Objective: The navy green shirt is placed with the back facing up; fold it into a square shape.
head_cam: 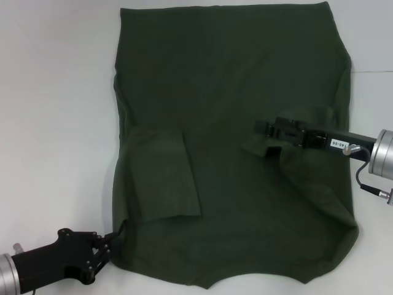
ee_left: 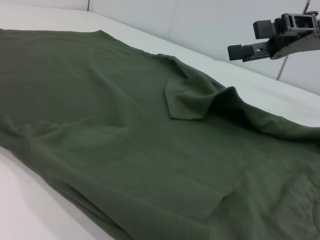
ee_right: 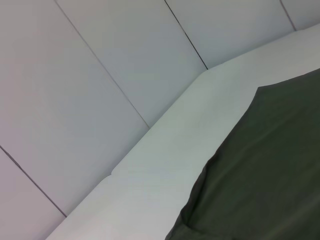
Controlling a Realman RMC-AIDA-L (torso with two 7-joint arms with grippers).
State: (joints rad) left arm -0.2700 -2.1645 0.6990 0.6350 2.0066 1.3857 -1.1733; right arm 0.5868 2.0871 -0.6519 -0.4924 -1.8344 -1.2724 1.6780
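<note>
- Head view: the shirt [head_cam: 233, 141] is spread over a white table [head_cam: 55, 123] and takes up most of it. Nothing else is lying around it.
- Left sleeve is folded in over the body, a flat rectangle [head_cam: 163, 175]. The right sleeve is folded in too, but it's rumpled and the right edge is bunched.
- Right gripper [head_cam: 265, 128] reaches in from the right side, over the right sleeve. In the left wrist view its fingers look parted, with nothing between them.
- Left gripper [head_cam: 105, 243] sits at the near left corner of the shirt, right at the shoulder. It's closing on the cloth edge. Can't tell how far it's open.
- Left wrist view: dark olive fabric [ee_left: 125, 130] fills most of it, plain, no print, soft creases. The folded-in sleeve [ee_left: 192, 100] makes a raised ridge. The right gripper [ee_left: 240, 50] hangs above the cloth, clear of it, with white table and wall panels behind.
- Right wrist view: just a shirt edge [ee_right: 260, 180] on the white tabletop [ee_right: 165, 165], with grey wall panels [ee_right: 100, 75] beyond. No fingers visible.
</note>
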